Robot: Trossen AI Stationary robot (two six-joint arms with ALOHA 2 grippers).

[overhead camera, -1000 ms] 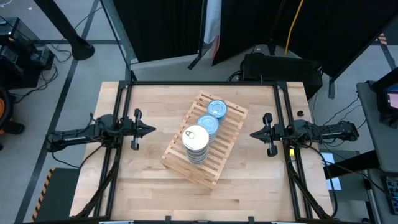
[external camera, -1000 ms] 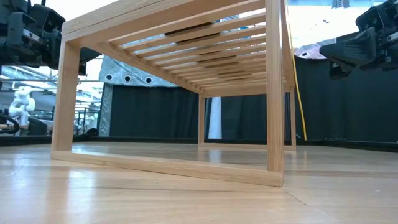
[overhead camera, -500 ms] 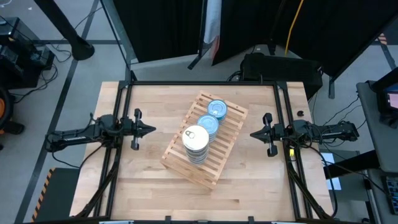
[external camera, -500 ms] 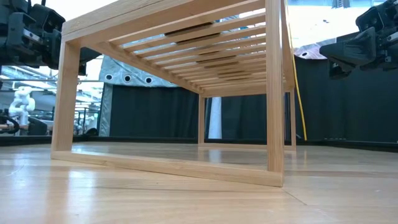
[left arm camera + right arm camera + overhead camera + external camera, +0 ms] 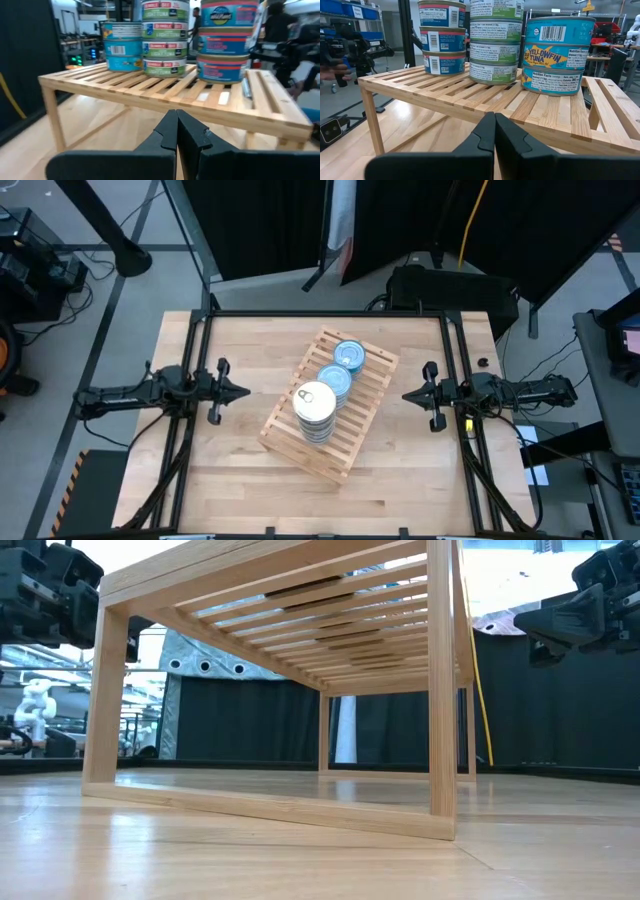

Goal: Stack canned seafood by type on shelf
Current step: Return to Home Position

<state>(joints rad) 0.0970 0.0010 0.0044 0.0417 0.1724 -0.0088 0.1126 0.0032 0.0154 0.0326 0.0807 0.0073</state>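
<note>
Homing looks all that remains: tins (image 5: 316,402) stacked on shelf (image 5: 364,408), left gripper (image 5: 240,391) and right gripper (image 5: 408,395) pressed together at frame's sides.

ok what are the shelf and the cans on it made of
The shelf looks like pale wood, matte and possibly unfinished: grain lines and separate slats show. The cans seem metal with glossy printed labels; one stack's top looks bare silver with a pull tab.

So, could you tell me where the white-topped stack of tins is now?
High view: the white-topped stack stands on the shelf at mid-table, at the end of the row of three nearer the left arm, next to a blue-topped stack.
</note>
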